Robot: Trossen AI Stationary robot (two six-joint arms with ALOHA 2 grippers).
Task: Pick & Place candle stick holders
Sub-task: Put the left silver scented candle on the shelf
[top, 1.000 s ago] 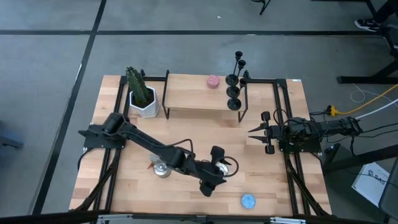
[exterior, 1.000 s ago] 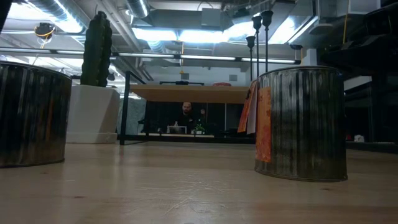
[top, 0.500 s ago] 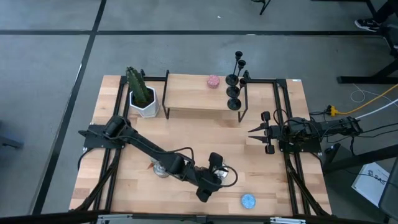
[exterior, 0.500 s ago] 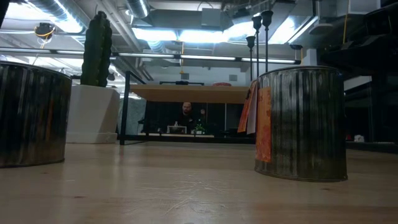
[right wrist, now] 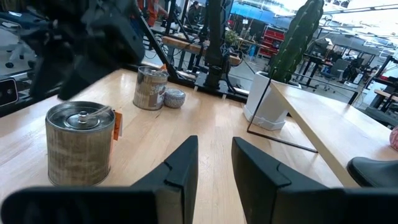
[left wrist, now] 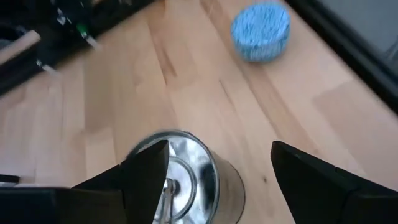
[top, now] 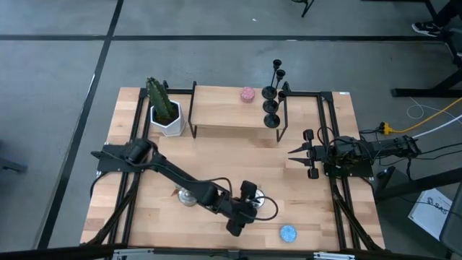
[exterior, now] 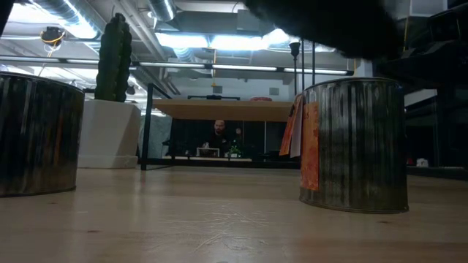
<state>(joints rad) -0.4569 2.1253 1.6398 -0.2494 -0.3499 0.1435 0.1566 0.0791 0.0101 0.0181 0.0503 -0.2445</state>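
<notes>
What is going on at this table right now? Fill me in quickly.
The left gripper is low over a silver tin near the front of the table, its jaws open above the tin without gripping it. The right gripper waits at the right side of the table and holds nothing. The black candle stick holders stand untouched at the right end of the raised wooden shelf, across from a potted cactus. A blue speckled puck lies near the front edge.

Black candle stick holders; blue speckled puck; silver tin.
</notes>
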